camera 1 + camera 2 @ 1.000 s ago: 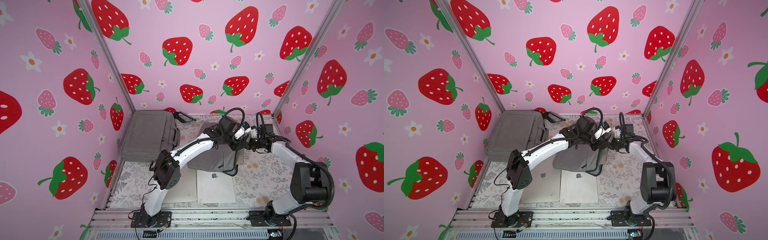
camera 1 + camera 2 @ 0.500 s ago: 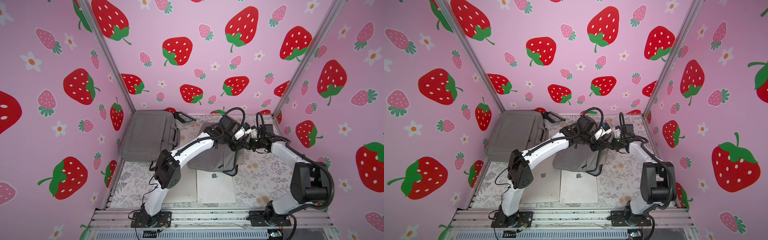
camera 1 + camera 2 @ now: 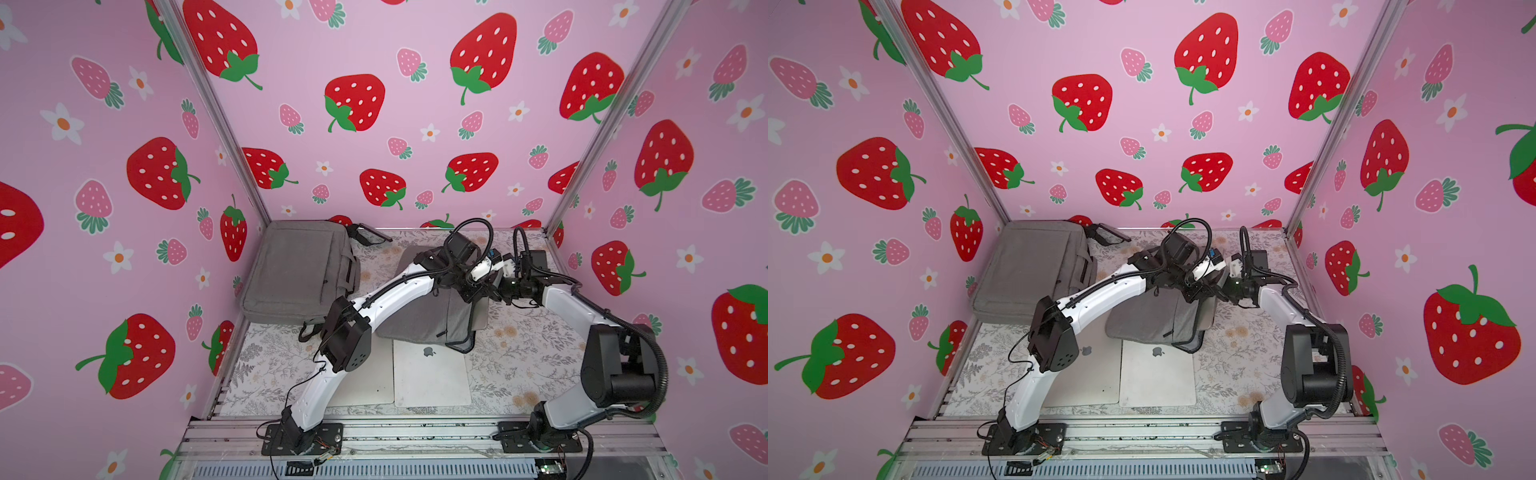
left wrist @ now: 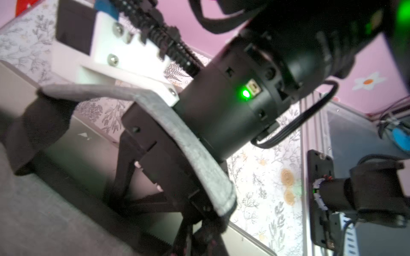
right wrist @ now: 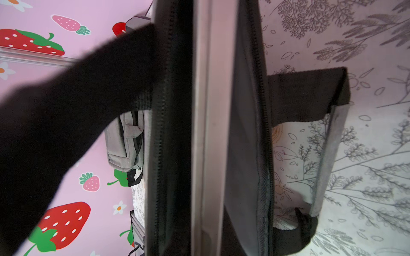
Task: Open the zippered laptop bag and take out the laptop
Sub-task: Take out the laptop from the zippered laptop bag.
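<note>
Far left, the spare bag [image 3: 299, 270] leans on the wall, out of play. The two loose laptops [image 3: 432, 374] at the front of the bench [image 3: 519, 353] aren't your target either.

Your left arm has barely travelled in the last second, but the left fingers [image 3: 468, 293] popped loose and bit down again. They're now clenched hard at the open right end of the bag [image 3: 419, 320]. I can't tell if they caught any fabric this time. The left wrist view mostly shows the handle [image 4: 177, 137] arching over your other arm. That matters, because if the flap slipped, nothing holds the bag back when you pull.

The zip is open, with teeth on either side of the laptop [image 5: 208, 133]. It pokes out of the bag's right end and looks mostly inside. The right fingers [image 3: 494, 291] look clamped on that exposed edge, same as a second ago. I'd confirm the left grip before dragging the laptop out.
</note>
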You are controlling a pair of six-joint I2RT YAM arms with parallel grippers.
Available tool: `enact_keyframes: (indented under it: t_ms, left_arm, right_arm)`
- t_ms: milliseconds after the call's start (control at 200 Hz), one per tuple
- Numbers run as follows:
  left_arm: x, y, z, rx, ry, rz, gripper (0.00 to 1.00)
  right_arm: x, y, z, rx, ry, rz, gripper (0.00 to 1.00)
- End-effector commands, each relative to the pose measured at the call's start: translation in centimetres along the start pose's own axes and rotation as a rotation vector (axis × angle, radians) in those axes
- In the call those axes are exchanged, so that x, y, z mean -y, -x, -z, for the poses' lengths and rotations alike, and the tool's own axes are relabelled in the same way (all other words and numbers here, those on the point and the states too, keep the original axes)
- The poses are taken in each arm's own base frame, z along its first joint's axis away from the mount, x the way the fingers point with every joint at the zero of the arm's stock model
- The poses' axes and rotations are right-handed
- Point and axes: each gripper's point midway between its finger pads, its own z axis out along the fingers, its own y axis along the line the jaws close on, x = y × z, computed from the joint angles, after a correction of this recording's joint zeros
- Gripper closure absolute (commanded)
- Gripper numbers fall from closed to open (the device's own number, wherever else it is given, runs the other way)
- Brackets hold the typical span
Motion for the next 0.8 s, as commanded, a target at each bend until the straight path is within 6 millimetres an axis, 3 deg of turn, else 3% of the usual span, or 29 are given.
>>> enact_keyframes:
  t_ms: [0,125,320,470,535,620,725,795]
  left_arm:
    - [0.9,1.3,0.6,0.021,-0.019,-0.039,1.0]
    - [0.9,1.6,2.1,0.034,-0.01,-0.032,1.0]
    - [1.8,4.4,5.4,0.16,-0.056,-0.008,1.0]
    - [2.4,5.7,6.8,0.238,-0.092,0.011,1.0]
    - [1.4,5.5,7.0,0.243,-0.053,0.04,1.0]
    - [-1.7,4.8,7.6,0.261,0.011,0.16,1.0]
    - [-5.2,2.4,7.7,0.247,0.066,0.303,1.0]
    - [-6.2,0.6,6.9,0.22,0.069,0.349,1.0]
  right_arm:
    - [0.4,-0.5,0.2,0.009,-0.031,0.084,1.0]
    - [1.4,-0.6,0.1,0.008,-0.047,0.072,1.0]
    - [3.1,-0.8,-0.5,-0.004,-0.092,0.065,1.0]
    - [4.3,-1.6,-1.5,-0.03,-0.098,0.049,1.0]
    - [4.4,-1.7,-1.5,-0.03,-0.092,0.045,1.0]
    - [4.4,-1.7,-1.1,-0.02,-0.087,0.043,1.0]
    - [3.9,-1.6,-0.1,-0.001,-0.072,0.047,1.0]
    - [3.6,-1.3,0.7,0.014,-0.061,0.047,1.0]
